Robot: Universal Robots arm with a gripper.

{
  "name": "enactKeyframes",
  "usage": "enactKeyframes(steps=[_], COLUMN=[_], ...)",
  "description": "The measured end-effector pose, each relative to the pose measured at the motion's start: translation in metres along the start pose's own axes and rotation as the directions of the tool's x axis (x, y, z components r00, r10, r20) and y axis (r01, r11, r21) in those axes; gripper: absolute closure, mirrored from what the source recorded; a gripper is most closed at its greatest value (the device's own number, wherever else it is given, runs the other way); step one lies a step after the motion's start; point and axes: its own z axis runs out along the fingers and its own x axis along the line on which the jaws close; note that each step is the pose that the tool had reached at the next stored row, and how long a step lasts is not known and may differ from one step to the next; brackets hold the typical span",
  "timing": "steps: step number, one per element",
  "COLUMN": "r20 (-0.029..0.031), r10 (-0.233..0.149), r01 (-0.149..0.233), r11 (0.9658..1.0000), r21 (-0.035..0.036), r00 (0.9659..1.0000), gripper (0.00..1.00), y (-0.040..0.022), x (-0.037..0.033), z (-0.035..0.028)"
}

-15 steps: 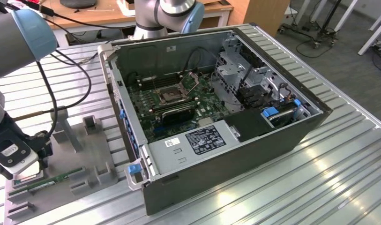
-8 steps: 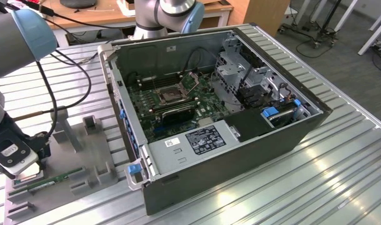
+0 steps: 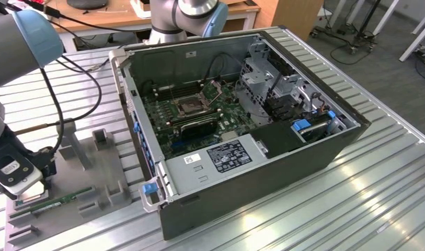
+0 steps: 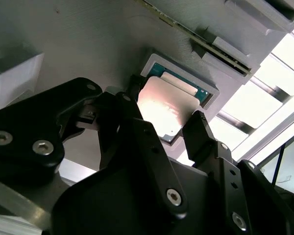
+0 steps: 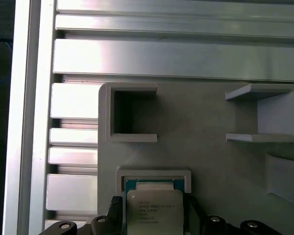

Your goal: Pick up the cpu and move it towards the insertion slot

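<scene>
On tray (image 5: 206,156) nest: my gripper (image 4: 166,104), jaws clamped on cpu (image 5: 153,210) edges
step: pickup, I judge
slot (image 3: 191,107): well apart, inside case (image 3: 198,209)
lift needs: level hold

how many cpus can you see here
1: the cpu sits in its pale holder on the grey fixture plate, at the gripper. The insertion slot in the open case looks empty, but parts of it are hidden.

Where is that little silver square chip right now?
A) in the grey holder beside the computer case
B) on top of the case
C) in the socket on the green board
A: the cpu sits in the grey holder's framed pocket.
</scene>
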Motion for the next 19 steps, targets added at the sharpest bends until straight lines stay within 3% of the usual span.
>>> enactKeyframes(steps=[11,13,14,19], r20=[-0.0001,-0.0002,-0.0001,-0.0001], r10=[0.000,0.000,0.000,0.000], r01=[0.000,0.000,0.000,0.000], r11=[1.0000,1.0000,1.0000,1.0000], r21=[0.0000,0.0001,0.0001,0.0001], r00=[1.0000,1.0000,1.0000,1.0000], gripper=[0.38,0.39,0.45,0.45], y=[0.0000,0.0000,0.0000,0.0000], x=[0.0000,0.0000,0.0000,0.0000], z=[-0.0002,-0.0003,-0.0003,-0.0003])
